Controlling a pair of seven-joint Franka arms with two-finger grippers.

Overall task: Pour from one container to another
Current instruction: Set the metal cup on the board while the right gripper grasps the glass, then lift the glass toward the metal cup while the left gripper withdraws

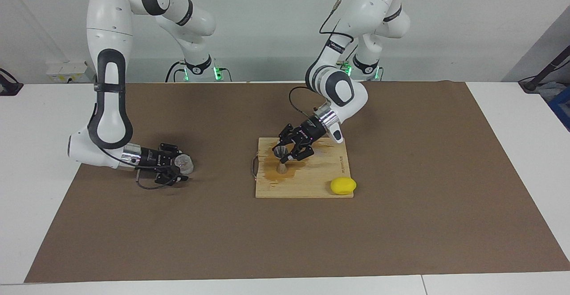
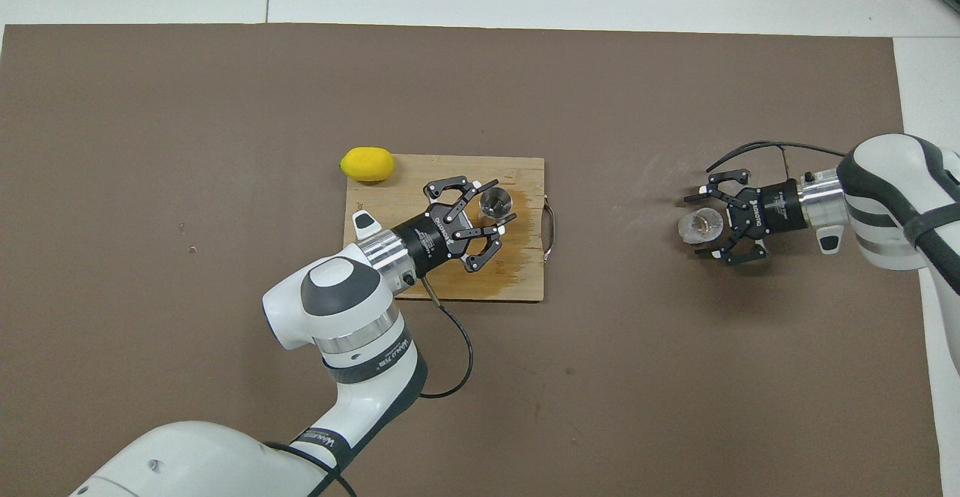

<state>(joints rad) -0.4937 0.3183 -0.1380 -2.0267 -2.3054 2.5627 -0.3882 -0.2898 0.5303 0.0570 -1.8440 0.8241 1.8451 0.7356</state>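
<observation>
The metal jigger (image 1: 282,160) stands upright on the wooden cutting board (image 1: 311,183), toward the board's edge on the right arm's end, where a wet stain spreads over the wood around it. The left gripper (image 1: 286,154) is low over the board at the jigger's upper cone, with one finger on each side of it; the jaws are partly apart, and I cannot tell whether the fingertips touch the metal or stand just free of it. A yellow lemon (image 1: 343,185) lies at the board's corner farthest from the robots on the left arm's end, resting on the board and jutting slightly out over the brown mat (image 1: 401,224) that covers the table. The clear cup (image 1: 184,163) sits well apart from the board, on the mat toward the right arm's end, about as near to the robots as the jigger. The right gripper (image 1: 182,169) lies low and slanted downward at the cup, its jaws wide apart with one finger on each side; whether they press on the cup cannot be told
</observation>
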